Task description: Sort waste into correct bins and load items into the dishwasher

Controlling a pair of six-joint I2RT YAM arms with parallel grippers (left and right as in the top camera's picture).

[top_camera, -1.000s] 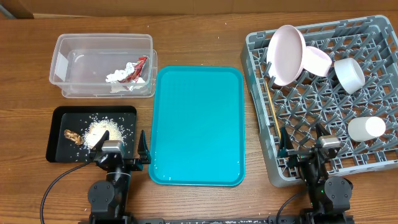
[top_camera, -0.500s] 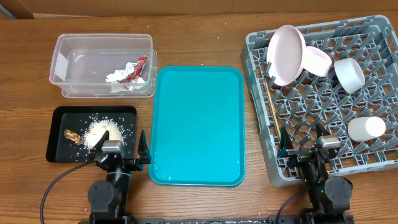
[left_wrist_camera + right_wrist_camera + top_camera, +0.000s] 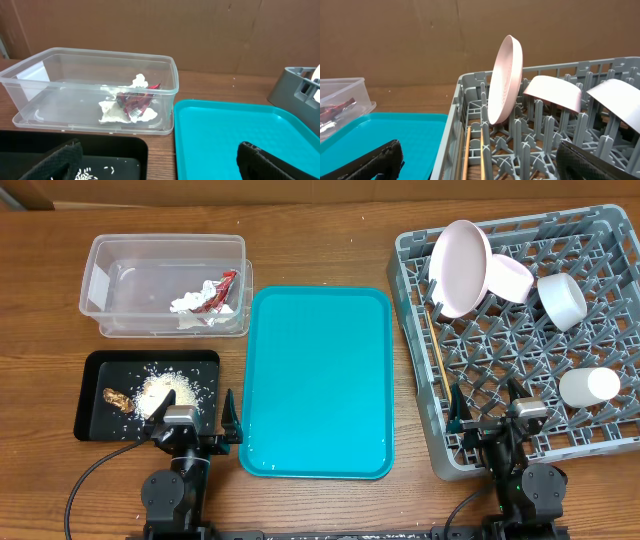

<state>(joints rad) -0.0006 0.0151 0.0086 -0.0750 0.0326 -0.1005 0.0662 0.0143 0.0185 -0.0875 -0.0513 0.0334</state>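
Left gripper (image 3: 156,162) and right gripper (image 3: 480,159) both wide, empty, we note. Napkin (image 3: 186,305) and wrapper (image 3: 222,288) lie in the tub (image 3: 165,240); rice (image 3: 165,390) and a brown scrap (image 3: 117,399), likely food, in the black tray (image 3: 95,423). Plate (image 3: 461,268), bowls (image 3: 508,278), cup (image 3: 588,386), chopsticks (image 3: 436,345) sit in the rack (image 3: 500,370).

The left gripper (image 3: 190,422) and right gripper (image 3: 522,418) each had matte black fingers (image 3: 60,160) around a silver block (image 3: 180,414). A thin black cable (image 3: 88,472) ran from the round-jointed black left arm (image 3: 172,492).
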